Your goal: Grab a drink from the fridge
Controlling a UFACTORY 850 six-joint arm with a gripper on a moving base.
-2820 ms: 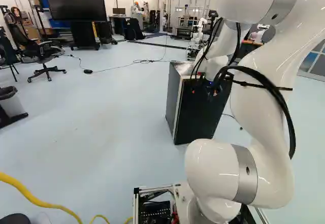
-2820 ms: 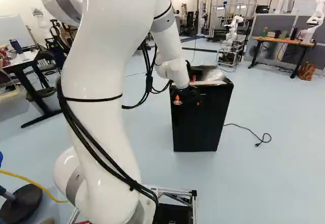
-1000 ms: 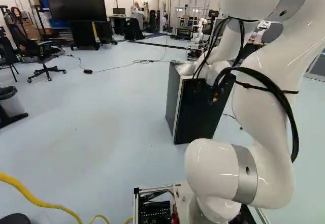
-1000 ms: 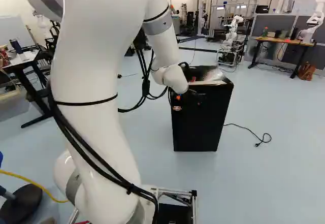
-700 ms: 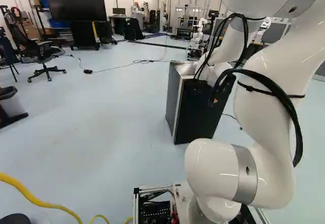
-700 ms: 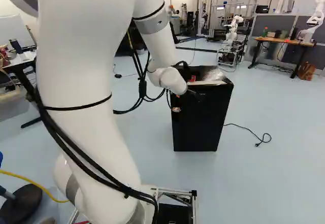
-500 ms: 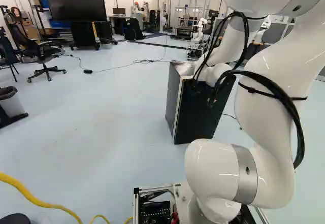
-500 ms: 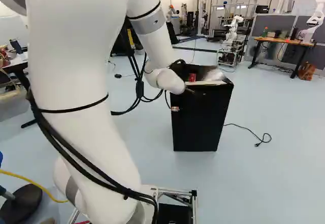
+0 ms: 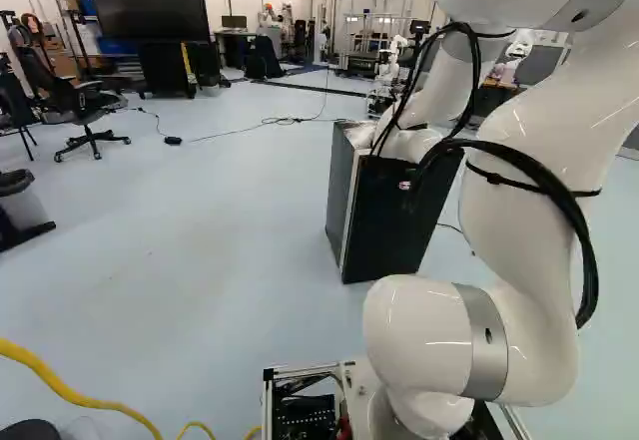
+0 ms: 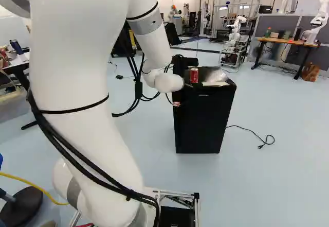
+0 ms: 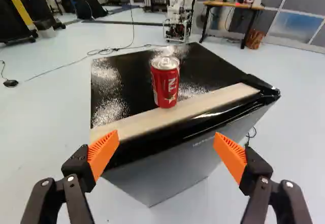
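Note:
In the right base view my gripper [image 10: 177, 103] is at the upper front of the black fridge [image 10: 203, 121], partly hidden by the wrist. A red can [image 10: 194, 75] stands upright on the fridge top. From the wrist, the gripper [image 11: 165, 140] is open with nothing between its orange pads; the can [image 11: 165, 84] stands ahead, beyond the front edge and touching or close behind the pale strip [image 11: 188, 109]. The fridge door looks closed, and its inside is hidden.
Another robot [image 10: 235, 31] stands behind the fridge. A wooden-topped table [image 10: 288, 41] is at the right of the right base view. A cable [image 10: 252, 130] lies beside the fridge, a yellow hose [image 9: 75, 392] near the base, and an office chair [image 9: 85, 111] farther off.
My upper arm has swung left in the right base view, and the wrist has shifted and turned there, uncovering the can. Neither can nor fridge has visibly moved; the base stays put.

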